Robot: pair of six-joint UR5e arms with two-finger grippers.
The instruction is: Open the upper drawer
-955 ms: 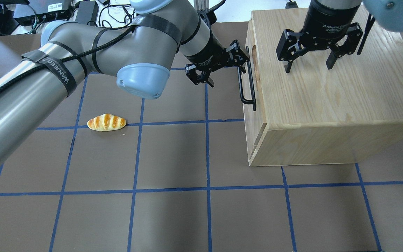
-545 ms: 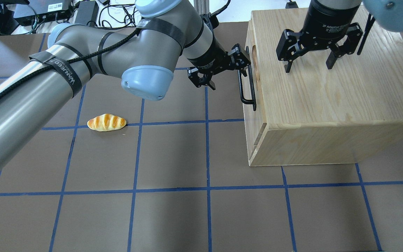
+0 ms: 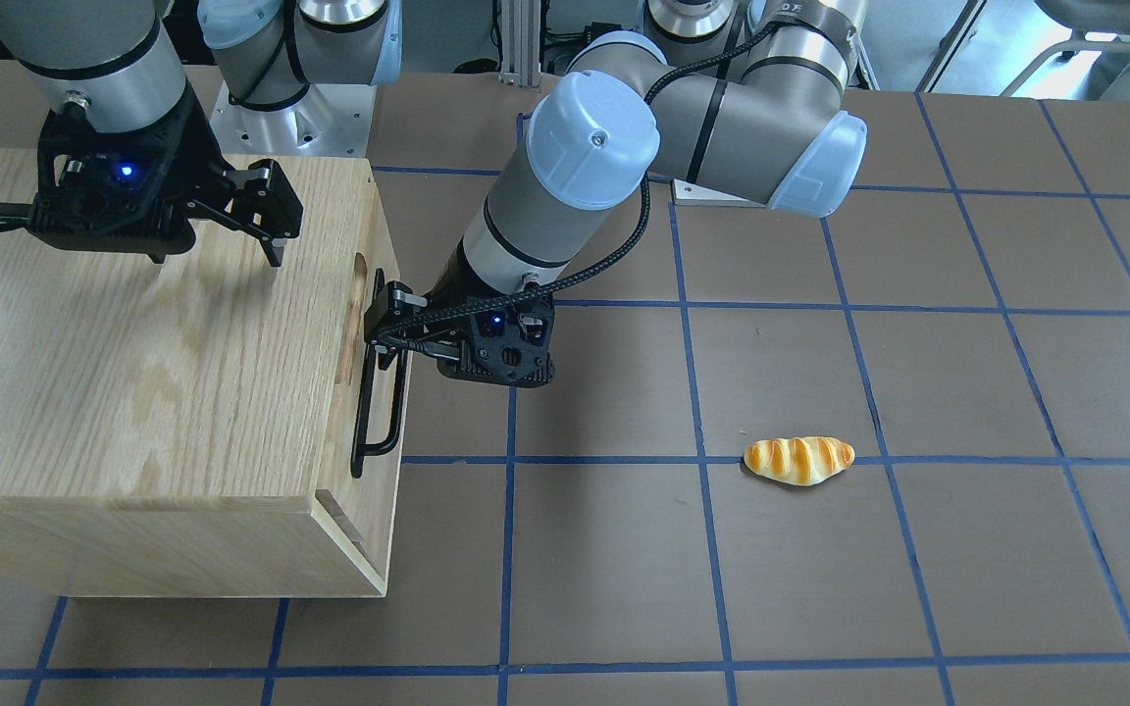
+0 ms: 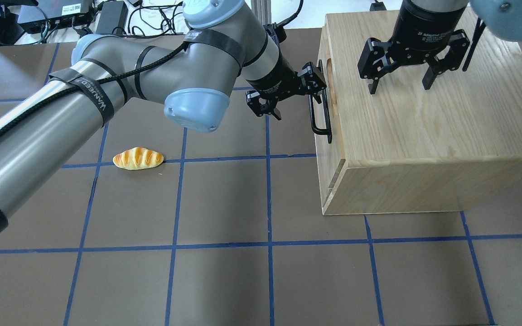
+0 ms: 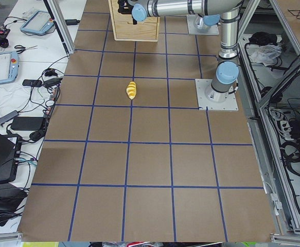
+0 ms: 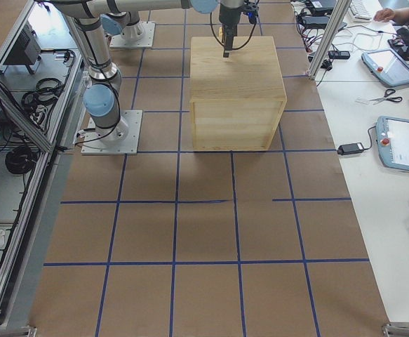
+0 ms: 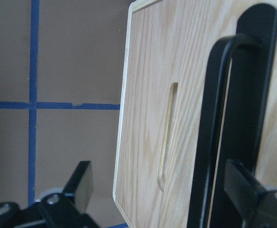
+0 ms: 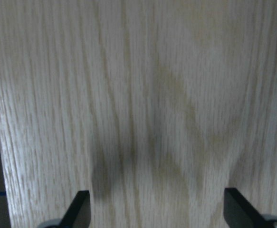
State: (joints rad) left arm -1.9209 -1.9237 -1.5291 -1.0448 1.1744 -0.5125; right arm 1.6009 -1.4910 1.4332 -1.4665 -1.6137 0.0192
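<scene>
The upper drawer (image 4: 333, 149) is shut, its pale front flush with the oak cabinet (image 4: 424, 127). Its black bar handle (image 4: 320, 108) and oblong slot (image 4: 330, 74) face the table's left. My left gripper (image 4: 298, 105) is open at the handle's far end. In the left wrist view the handle (image 7: 219, 133) stands between the spread fingers (image 7: 81, 185), close to the right one, beside the slot (image 7: 167, 133). In the front-facing view the left gripper (image 3: 390, 338) is at the handle (image 3: 379, 412). My right gripper (image 4: 399, 88) hangs open and empty just above the cabinet's top.
A toy bread roll (image 4: 138, 158) lies on the brown mat left of the cabinet, right of it in the front-facing view (image 3: 798, 459). The left arm's elbow (image 4: 193, 108) hangs over the mat between them. Cables and boxes (image 4: 61, 13) lie beyond the table's back edge.
My left arm has come down a little, bringing its open gripper closer in on the handle. The right gripper, the drawer and the roll have not moved.
</scene>
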